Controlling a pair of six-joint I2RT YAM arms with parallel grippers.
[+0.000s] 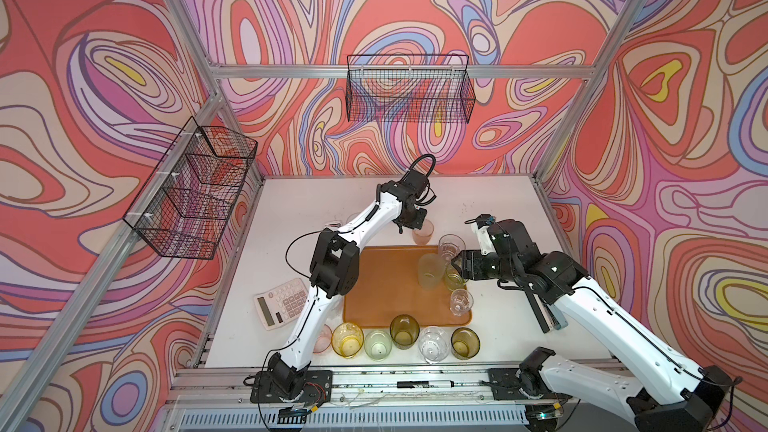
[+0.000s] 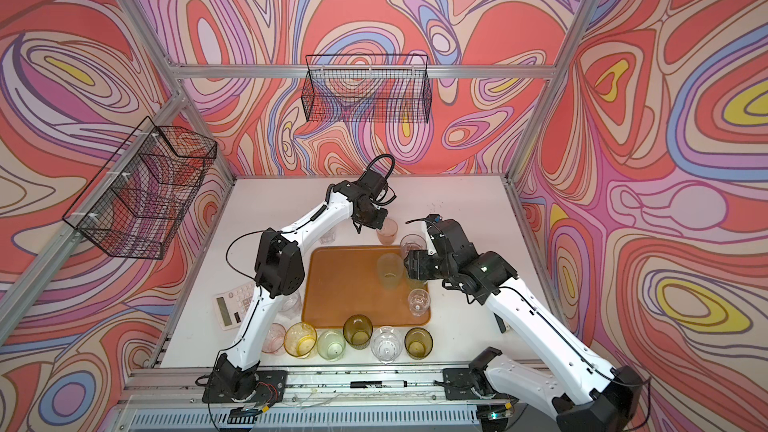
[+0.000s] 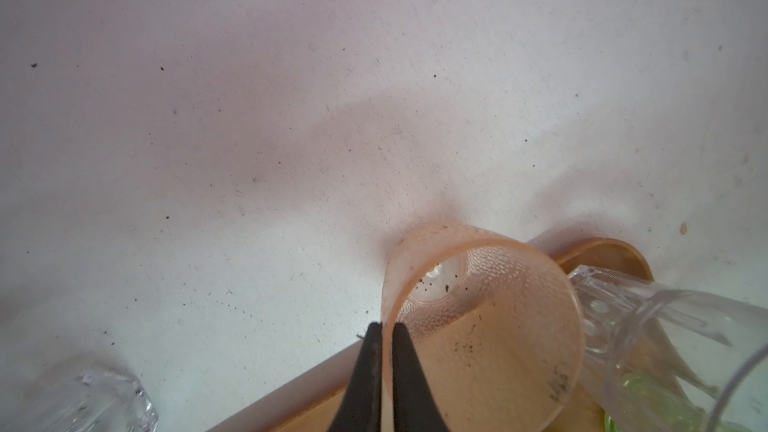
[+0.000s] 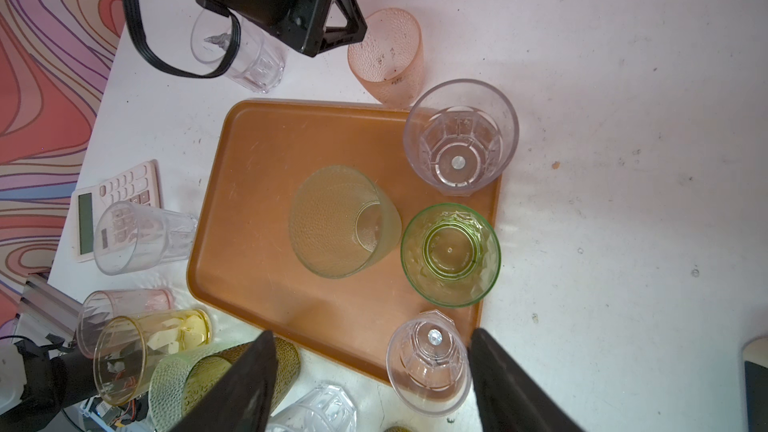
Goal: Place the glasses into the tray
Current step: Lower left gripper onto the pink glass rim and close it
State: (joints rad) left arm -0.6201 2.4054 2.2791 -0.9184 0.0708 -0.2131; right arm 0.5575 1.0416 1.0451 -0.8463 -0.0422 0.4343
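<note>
Nearest, a row of glasses, among them a yellow glass (image 1: 347, 339) and an olive glass (image 1: 404, 329), stands on the tabletop (image 1: 503, 326) outside the orange-brown tray (image 1: 382, 284), along its near rim. Four more stand on the tray's right side, including a tall frosted green tumbler (image 1: 429, 270). The right pincer (image 4: 372, 334) hovers there; only the right wrist view shows its fingers spread wide. Just beyond the tray's far rim, the left pincer (image 3: 387, 326) is hidden under its wrist in both top views. The left wrist view shows it clamped on the rim of the pink dimpled tumbler (image 3: 486, 326).
</note>
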